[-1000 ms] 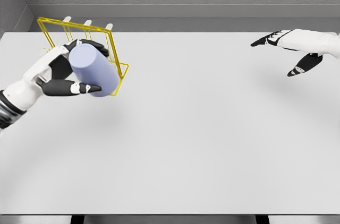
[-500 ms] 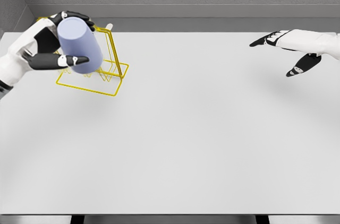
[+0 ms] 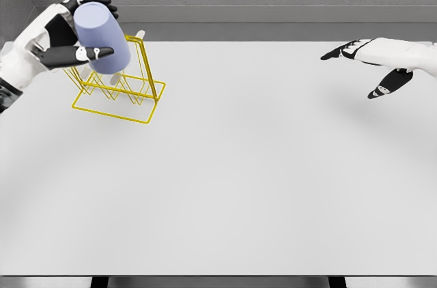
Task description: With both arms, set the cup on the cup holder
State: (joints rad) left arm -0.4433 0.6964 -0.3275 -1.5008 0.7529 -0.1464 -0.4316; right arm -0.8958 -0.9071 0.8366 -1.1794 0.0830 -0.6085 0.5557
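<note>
Since the earlier frames, the left hand (image 3: 58,42) has lifted the cup (image 3: 101,37) from in front of the cup holder (image 3: 119,93) to a position above the holder's rear top rail, and the cup has rotated closer to upright.

Cup location: held clear of the table (image 3: 259,165), over the holder's back edge, tilted, overlapping the white pegs; contact with a peg cannot be confirmed.

Handling: the cup appears rigid, light and smooth-walled, so it is judged prone to slipping. Grip across the cylindrical side wall, as shown.

Left hand pose: fingers closed around the cup, thumb across the near wall, remaining fingers over the top; the forearm enters from the holder's left.

Right hand (image 3: 372,63): far to the holder's right, above the table, fingers extended and slack, holding nothing.
</note>
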